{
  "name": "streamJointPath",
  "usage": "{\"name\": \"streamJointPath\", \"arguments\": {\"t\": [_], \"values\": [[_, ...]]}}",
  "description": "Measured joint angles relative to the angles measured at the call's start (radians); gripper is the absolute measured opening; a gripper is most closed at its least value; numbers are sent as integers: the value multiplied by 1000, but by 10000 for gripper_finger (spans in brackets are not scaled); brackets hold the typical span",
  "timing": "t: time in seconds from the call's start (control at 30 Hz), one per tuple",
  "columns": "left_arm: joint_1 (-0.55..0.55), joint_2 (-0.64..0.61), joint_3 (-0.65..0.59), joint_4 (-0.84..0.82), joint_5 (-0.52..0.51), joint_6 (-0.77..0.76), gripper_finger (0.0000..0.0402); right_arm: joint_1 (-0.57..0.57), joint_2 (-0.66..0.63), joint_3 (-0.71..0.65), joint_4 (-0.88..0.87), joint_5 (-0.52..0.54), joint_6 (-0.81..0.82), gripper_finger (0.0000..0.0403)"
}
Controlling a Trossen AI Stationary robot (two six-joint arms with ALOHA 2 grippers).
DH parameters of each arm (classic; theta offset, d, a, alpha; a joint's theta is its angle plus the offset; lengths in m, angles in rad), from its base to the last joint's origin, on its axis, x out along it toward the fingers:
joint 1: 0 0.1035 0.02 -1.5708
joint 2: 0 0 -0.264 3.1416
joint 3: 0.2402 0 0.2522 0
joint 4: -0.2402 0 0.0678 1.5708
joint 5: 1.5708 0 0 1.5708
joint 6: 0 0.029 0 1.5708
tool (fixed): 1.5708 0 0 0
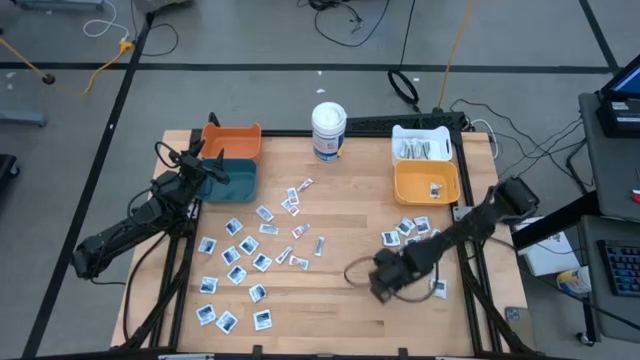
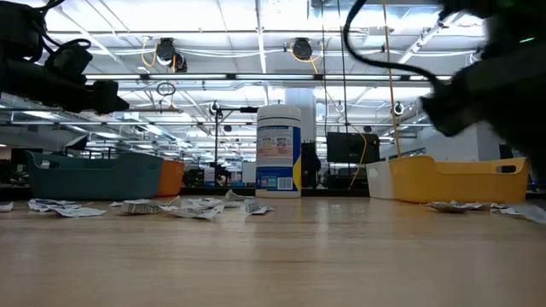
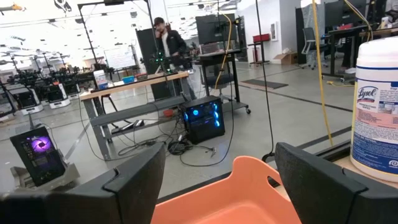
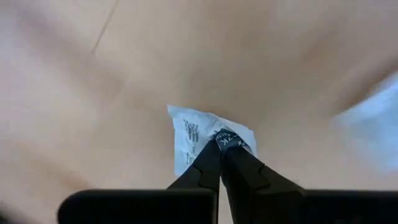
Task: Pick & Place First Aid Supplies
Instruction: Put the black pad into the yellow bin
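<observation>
Many first aid supplies [image 1: 262,238], small flat white-and-blue packets, lie scattered on the wooden table's left and middle, and a few more [image 1: 410,228] lie at the right. My right gripper [image 4: 221,144] hovers over the table's right half [image 1: 384,284], shut on one white packet [image 4: 193,132]. My left gripper [image 3: 217,186] stands open and level at the far left [image 1: 208,166], over the orange bin [image 3: 242,196] and touching nothing. My right gripper pinches the white packet by one edge [image 4: 231,138] between its two fingertips. The fingers come steeply from above. The packet sticks out beyond the fingertips and seems clear of the table.
A teal bin [image 1: 228,178] and an orange bin [image 1: 233,140] stand far left. A white bin [image 1: 421,146] with strips and a yellow-orange bin [image 1: 427,184] holding a packet stand far right. A tall white tub [image 1: 328,130] stands at the far middle. Bare wood lies between.
</observation>
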Motion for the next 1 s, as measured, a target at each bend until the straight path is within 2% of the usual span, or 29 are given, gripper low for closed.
{"name": "streamJointPath", "arguments": {"t": [0.33,0.63,1.0], "values": [[0,0,0,0,0,0,308,-267,-210,1,-231,48,-214,0],[0,0,0,0,0,0,308,-584,-383,3,-385,92,-332,0],[0,0,0,0,0,0,308,-948,-427,3,-443,123,-424,1]]}}
